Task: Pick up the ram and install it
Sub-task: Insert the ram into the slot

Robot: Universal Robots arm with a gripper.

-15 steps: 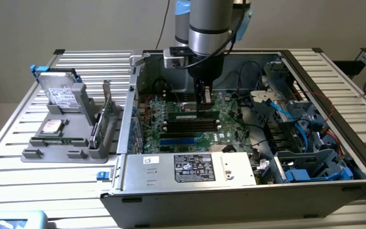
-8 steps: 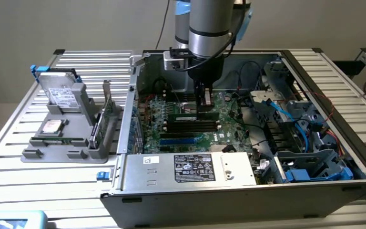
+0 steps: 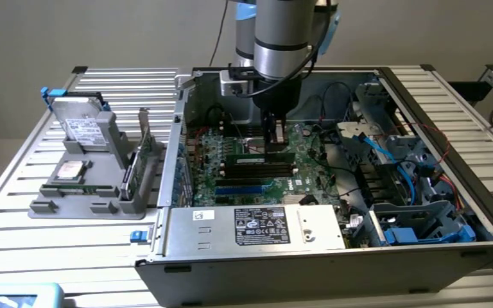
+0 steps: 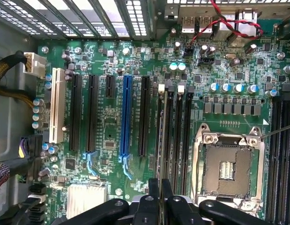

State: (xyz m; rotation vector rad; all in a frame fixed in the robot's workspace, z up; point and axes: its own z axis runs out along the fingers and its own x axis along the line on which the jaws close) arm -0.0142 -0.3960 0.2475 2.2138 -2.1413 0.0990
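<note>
The ram (image 3: pixel 248 156), a thin green stick, stands on edge over the black memory slots (image 3: pixel 259 171), its length running along them across the exterior view. The gripper (image 3: pixel 274 146) pinches its top edge, fingers nearly closed.

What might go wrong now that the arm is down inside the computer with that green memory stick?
1. The end effector holds the ram over the black memory slots; if it comes down off-line, the stick may jam or bend.
2. The open processor socket sits right beside those slots, so a slip could damage it.
3. Loose cables lie near the arm and might snag.
</note>
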